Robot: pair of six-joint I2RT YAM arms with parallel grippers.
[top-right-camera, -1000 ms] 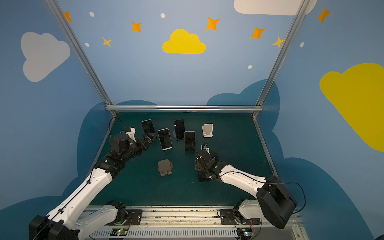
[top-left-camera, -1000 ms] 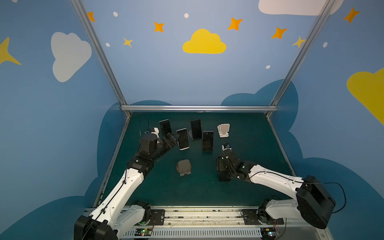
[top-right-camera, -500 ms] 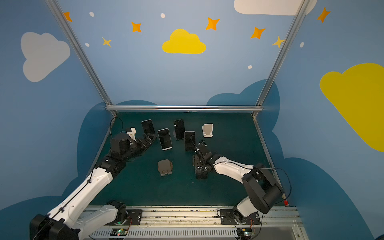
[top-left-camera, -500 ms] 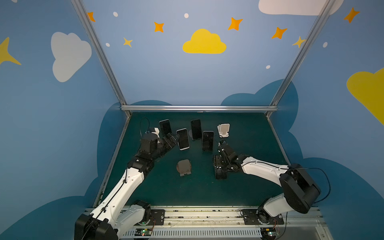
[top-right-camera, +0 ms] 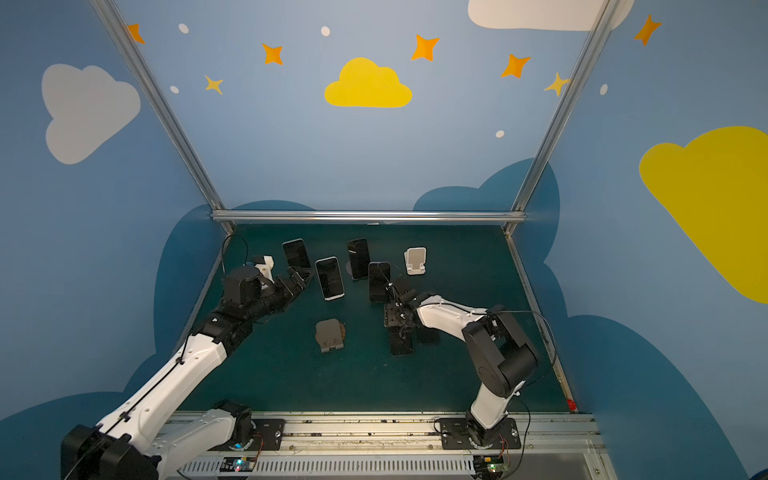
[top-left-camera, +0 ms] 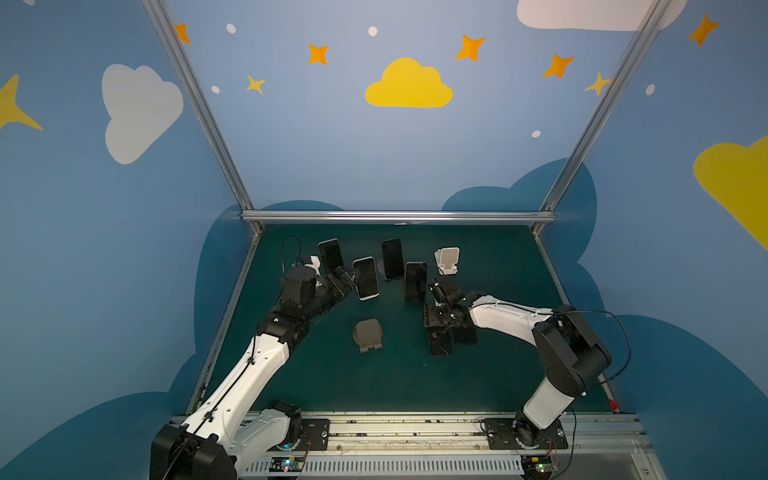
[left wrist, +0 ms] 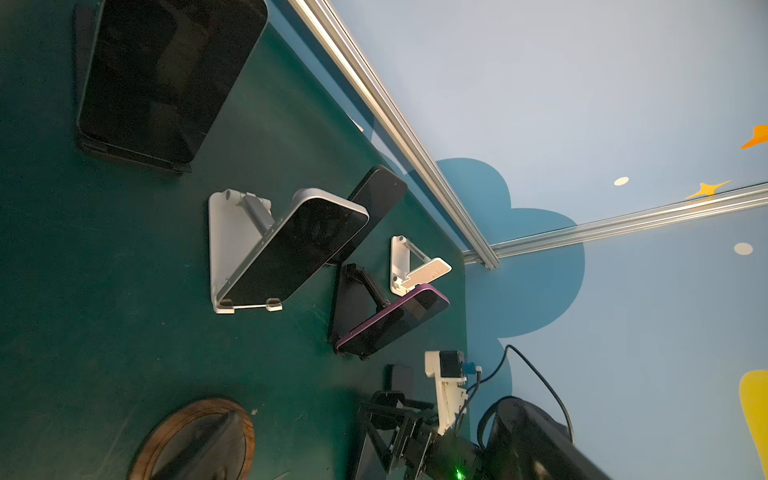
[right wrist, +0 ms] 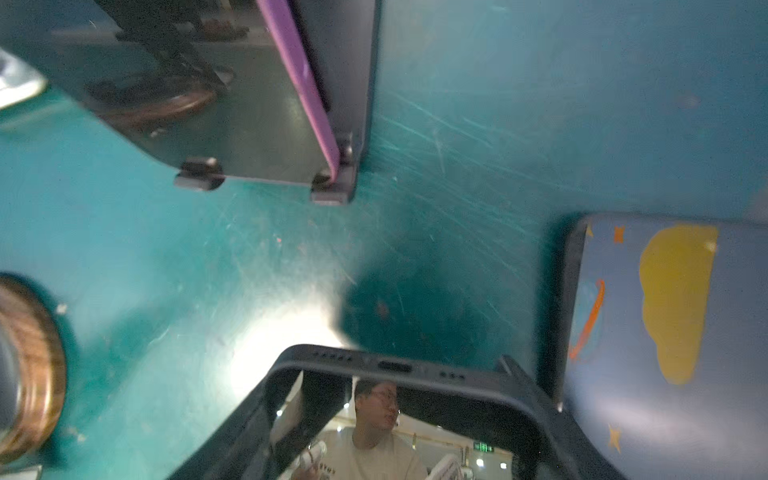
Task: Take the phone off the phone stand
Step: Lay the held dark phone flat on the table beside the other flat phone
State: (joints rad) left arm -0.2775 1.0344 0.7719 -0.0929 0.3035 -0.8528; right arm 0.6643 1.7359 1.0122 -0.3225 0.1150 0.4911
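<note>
The right gripper (top-left-camera: 437, 329) sits right of centre, low over the green table (top-left-camera: 498, 374). Its jaws are closed part-way onto the long sides of a dark-cased phone (top-left-camera: 439, 344), which reaches from the jaws toward the near edge. In the right wrist view the phone's port end points toward the camera. Its glass faces up and mirrors a person. I cannot tell whether the phone touches the table.

Just right of it a flat phone (top-left-camera: 465, 336) lies screen-up on the table, reflecting the painted wall. To the left, well apart, an empty wooden stand (top-left-camera: 368, 334) sits on the table. On the far side of the right gripper a purple phone (top-left-camera: 415, 281) leans in a black stand (right wrist: 336, 183). Farther back and to the right is an empty white stand (top-left-camera: 448, 261).

The left gripper (top-left-camera: 348, 279) hovers in the far left part of the table, its jaws spread wide with nothing between them. It is just left of a silver-edged phone (top-left-camera: 365, 277) propped in a large white stand (left wrist: 228, 249). It is also on the near side of a black phone (top-left-camera: 330, 255) leaning at the far left. One more upright phone (top-left-camera: 392, 259) leans at the far centre, between the silver-edged phone and the purple phone.
</note>
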